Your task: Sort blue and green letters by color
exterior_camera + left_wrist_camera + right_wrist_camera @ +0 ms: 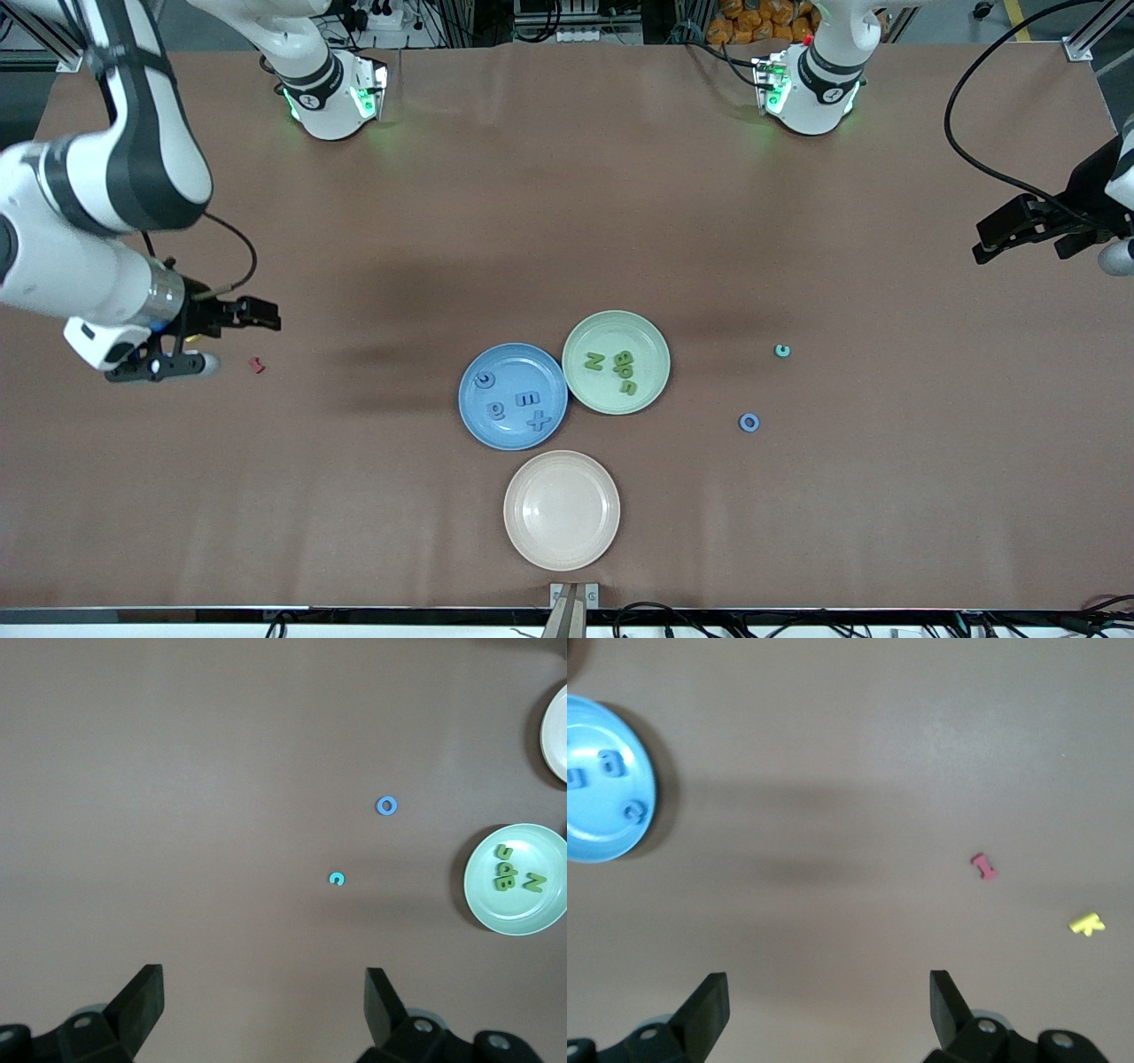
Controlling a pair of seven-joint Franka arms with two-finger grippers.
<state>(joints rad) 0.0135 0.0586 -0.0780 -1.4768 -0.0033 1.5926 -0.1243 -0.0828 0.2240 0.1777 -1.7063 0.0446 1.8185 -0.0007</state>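
Note:
Several blue letters [525, 400] lie in the blue plate [505, 436]. Several olive green letters [594, 361] lie in the green plate [611, 330] beside it. A blue O [749, 423] and a small teal c [782, 351] lie loose on the table toward the left arm's end; both show in the left wrist view, the O [386, 805] and the c [337, 879]. My left gripper [988, 241] is open and empty over bare table at the left arm's end, also seen in the left wrist view [263, 979]. My right gripper [244, 341] is open and empty at the right arm's end, also seen in the right wrist view [826, 985].
An empty cream plate [562, 509] sits nearer the front camera than the two coloured plates. A dark red letter [257, 364] lies close to my right gripper. A yellow letter [1087, 924] lies near it in the right wrist view.

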